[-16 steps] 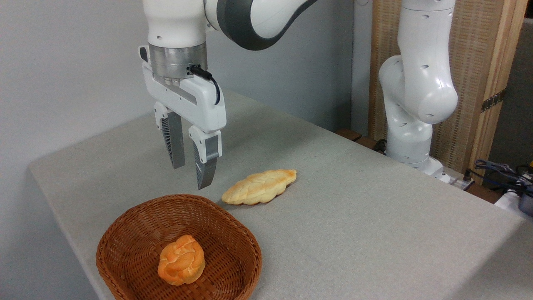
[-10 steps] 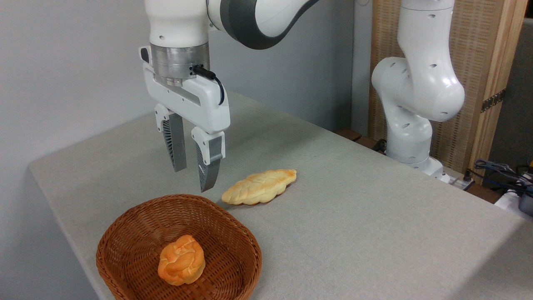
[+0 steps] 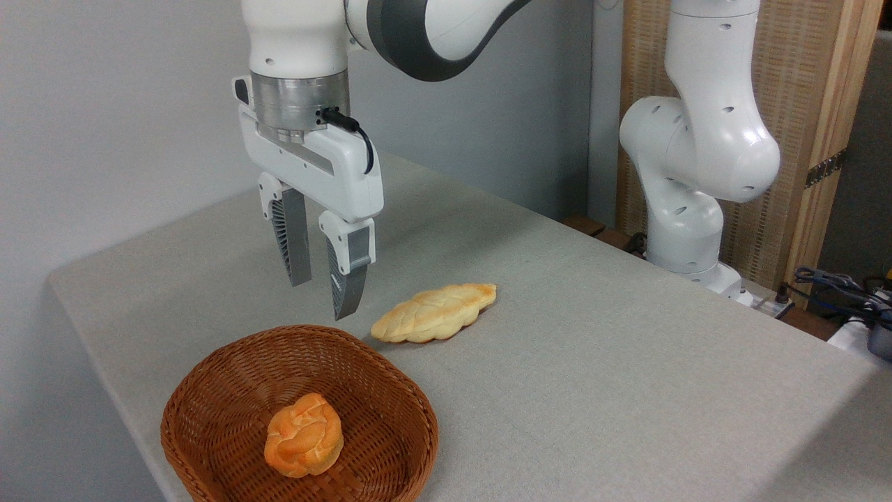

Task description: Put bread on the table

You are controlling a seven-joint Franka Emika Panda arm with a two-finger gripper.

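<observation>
The counter (image 3: 592, 362) is a broad flat top covered in light grey, fabric-like material, with a rounded corner at the left. Behind it stands a plain pale grey wall; at the right rear is a woven panel in a light wooden frame (image 3: 822, 139), and cables (image 3: 836, 286) lie at the far right edge beyond the counter.

A brown wicker basket (image 3: 209, 390) sits on the counter near its front left edge. The bread (image 3: 304, 434), a small round orange-golden knotted bun, lies inside the basket on its floor, toward the front. A longer pale-yellow braided loaf (image 3: 433, 313) lies flat on the counter just behind and to the right of the basket, apart from its rim.

The gripper (image 3: 322, 300) hangs in the air above the basket's rear rim, pointing down, well clear of the bun. Its jaws are fully open, and they hold nothing. The arm's white base (image 3: 690, 202) stands at the counter's far right side.

The right half of the counter surface is bare grey cloth. The left edge runs close beside the basket, and the front edge falls outside the frame.
</observation>
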